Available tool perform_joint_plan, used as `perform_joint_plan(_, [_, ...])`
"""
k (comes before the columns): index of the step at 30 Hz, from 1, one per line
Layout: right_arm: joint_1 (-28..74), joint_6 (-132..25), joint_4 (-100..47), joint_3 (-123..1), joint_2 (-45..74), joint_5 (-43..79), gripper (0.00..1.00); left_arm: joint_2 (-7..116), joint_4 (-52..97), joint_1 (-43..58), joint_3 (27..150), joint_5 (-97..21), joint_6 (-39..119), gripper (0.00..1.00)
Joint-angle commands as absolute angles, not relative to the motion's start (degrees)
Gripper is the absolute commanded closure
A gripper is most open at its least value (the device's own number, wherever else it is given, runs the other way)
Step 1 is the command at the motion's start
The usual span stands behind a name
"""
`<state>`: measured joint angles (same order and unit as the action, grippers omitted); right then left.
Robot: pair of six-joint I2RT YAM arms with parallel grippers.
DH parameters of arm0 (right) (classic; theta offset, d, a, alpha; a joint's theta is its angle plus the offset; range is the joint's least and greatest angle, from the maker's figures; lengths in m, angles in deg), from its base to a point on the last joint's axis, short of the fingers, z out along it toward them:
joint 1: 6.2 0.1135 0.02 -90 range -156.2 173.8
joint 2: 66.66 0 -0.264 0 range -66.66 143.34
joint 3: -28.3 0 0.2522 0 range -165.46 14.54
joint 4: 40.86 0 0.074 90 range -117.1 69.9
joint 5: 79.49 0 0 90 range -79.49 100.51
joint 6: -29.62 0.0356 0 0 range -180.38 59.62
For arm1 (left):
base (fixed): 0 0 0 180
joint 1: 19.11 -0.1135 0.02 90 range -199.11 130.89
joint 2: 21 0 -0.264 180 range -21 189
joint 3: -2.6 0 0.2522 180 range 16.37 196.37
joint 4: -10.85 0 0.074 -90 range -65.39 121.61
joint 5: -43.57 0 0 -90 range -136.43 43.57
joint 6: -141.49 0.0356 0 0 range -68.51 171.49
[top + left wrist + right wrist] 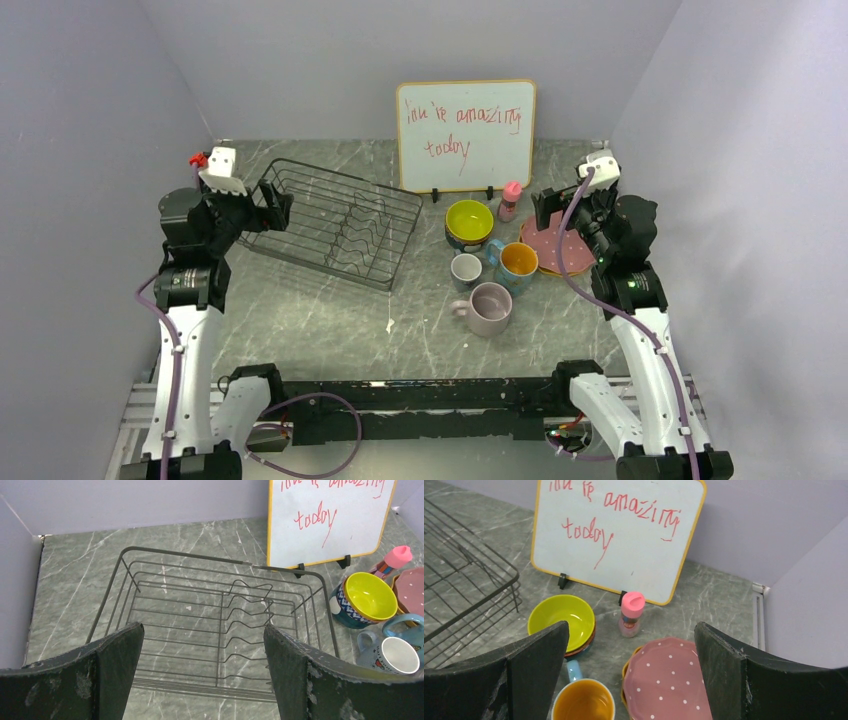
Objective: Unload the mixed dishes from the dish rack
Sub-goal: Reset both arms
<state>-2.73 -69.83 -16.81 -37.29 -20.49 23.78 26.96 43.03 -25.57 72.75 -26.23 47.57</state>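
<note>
Now the left gripper (201,630) hangs over the near-left edge of the rack (335,225). Its jaws stand wide apart and hold nothing. The rack lies flat on the table (330,320), and all the dishes stand outside it, on its right side. Just beyond the far-right corner of the rack a white board (466,135) with red writing stands upright. Closest to the right end of the rack is the yellow bowl (469,219), which sits inside the blue bowl (462,241). Nearer to the arms stand the grey cup (466,270), the blue mug (517,264) touching it, and the lilac mug (487,308), all upright. A pink bottle (511,199) stands farther right than the bowls. Farthest from the rack, the pink plate (556,250) lies on the orange plate (541,270). The right gripper (631,626) hangs above these plates, well apart from the rack, with its jaws also spread and gripping nothing.
</note>
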Motion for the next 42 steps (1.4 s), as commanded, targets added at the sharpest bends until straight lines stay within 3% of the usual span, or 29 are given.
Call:
perform_joint_plan(1, [-3.0,-70.3,-18.8,-37.9,-20.4,20.1,0.01,26.9,43.5,-26.4,75.4,-26.5,47.7,0.05])
perform_joint_plan(42, [-4.3,-72.5,-17.6,-37.9,-20.9,21.1,0.01,27.9,44.9,-26.5,76.3,-27.9,49.2,0.05])
